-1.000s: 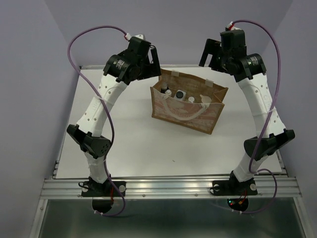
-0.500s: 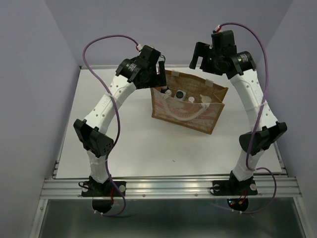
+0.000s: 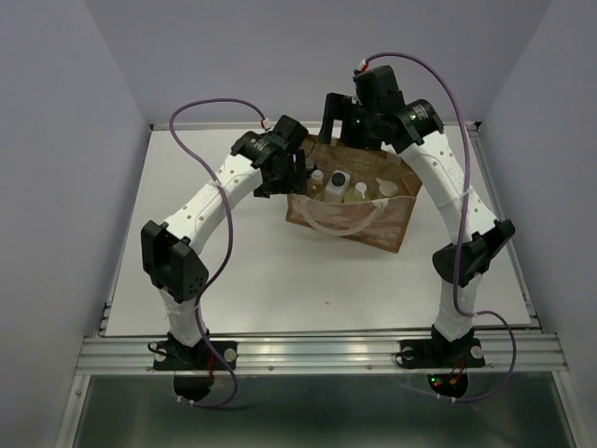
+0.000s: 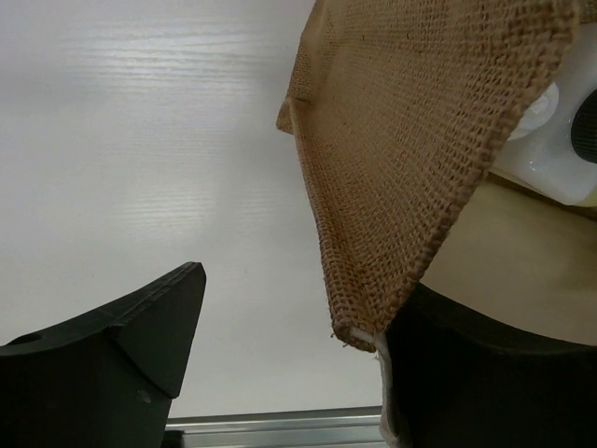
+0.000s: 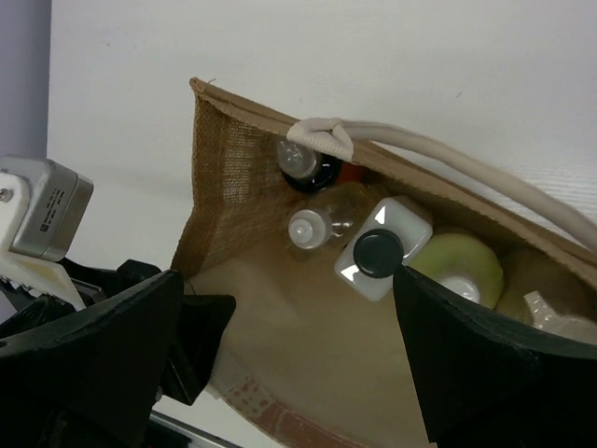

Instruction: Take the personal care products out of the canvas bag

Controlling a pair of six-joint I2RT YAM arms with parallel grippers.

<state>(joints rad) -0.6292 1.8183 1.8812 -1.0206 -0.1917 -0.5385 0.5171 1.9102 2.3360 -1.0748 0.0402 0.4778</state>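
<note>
The canvas bag [image 3: 359, 217] stands upright mid-table with its mouth open. Inside it are the personal care products: a white square bottle with a dark cap [image 5: 381, 250], a small bottle with a white cap [image 5: 308, 226], a dark bottle [image 5: 300, 161] under the white handle [image 5: 438, 154], and a yellow-green bottle [image 5: 462, 271]. My left gripper [image 3: 297, 173] is open, its jaws on either side of the bag's woven left wall [image 4: 410, 140]. My right gripper [image 3: 338, 126] is open and empty, above the bag's back rim, and looks down into the bag [image 5: 280, 345].
The white tabletop [image 3: 215, 271] lies around the bag. A metal rail [image 3: 317, 353] runs along the near edge by the arm bases. Purple walls close in the left, back and right sides.
Both arms have moved in to the bag. My left gripper came down onto the bag's left wall. My right gripper swung left over the bag's mouth.
</note>
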